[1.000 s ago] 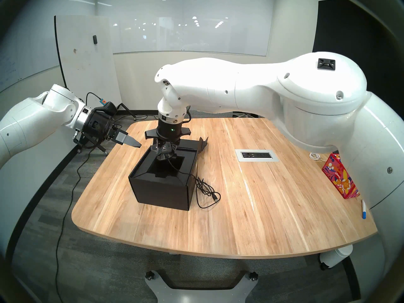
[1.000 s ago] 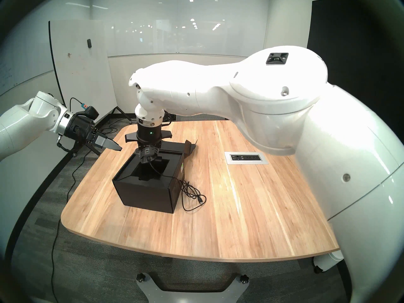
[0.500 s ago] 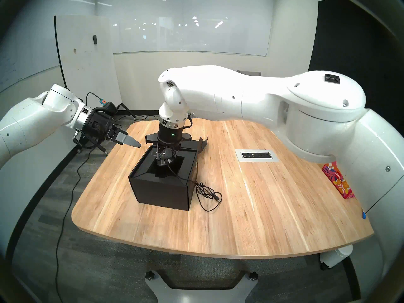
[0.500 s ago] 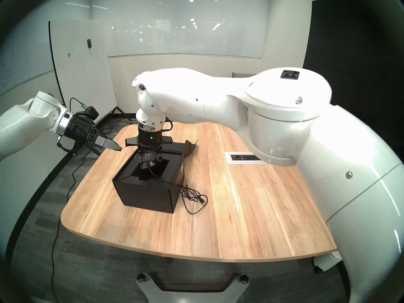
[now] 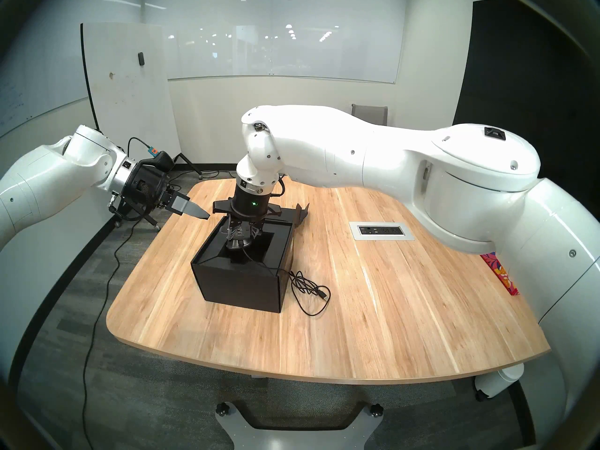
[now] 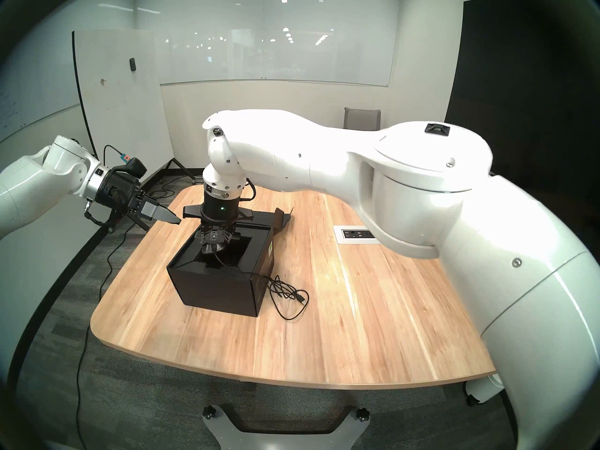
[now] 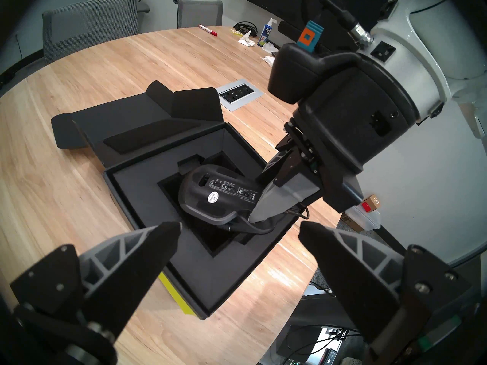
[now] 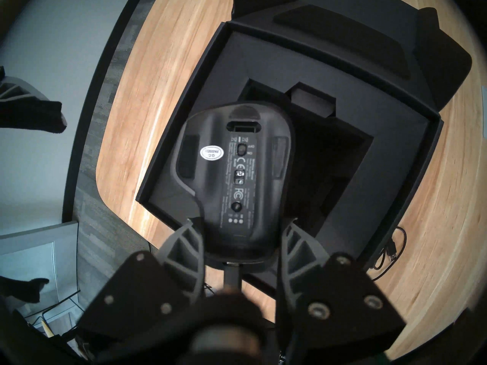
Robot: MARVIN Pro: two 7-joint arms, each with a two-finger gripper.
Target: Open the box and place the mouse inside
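Observation:
The black box (image 5: 240, 279) stands open on the table, its flap lid (image 5: 289, 214) laid back and a yellow-green note (image 7: 179, 296) on one side. My right gripper (image 5: 242, 236) points down over the box and is shut on the black mouse (image 8: 237, 172). The mouse hangs tilted, underside showing, above the black foam insert's cutout (image 8: 332, 167); it also shows in the left wrist view (image 7: 213, 196). The mouse's thin black cable (image 5: 308, 287) runs over the box edge and lies coiled on the table. My left gripper (image 5: 181, 217) is open and empty, left of the box.
A silver power outlet plate (image 5: 381, 230) is set in the table right of the box. A red floral tissue box (image 5: 501, 274) shows partly behind my right arm. A red marker (image 7: 208, 30) and a spray bottle (image 7: 266, 35) lie at the table's far side.
My right arm has come down and shifted slightly left, lowering the mouse towards the foam cutout. The cable coil has slid a little on the table. My left arm has not moved.

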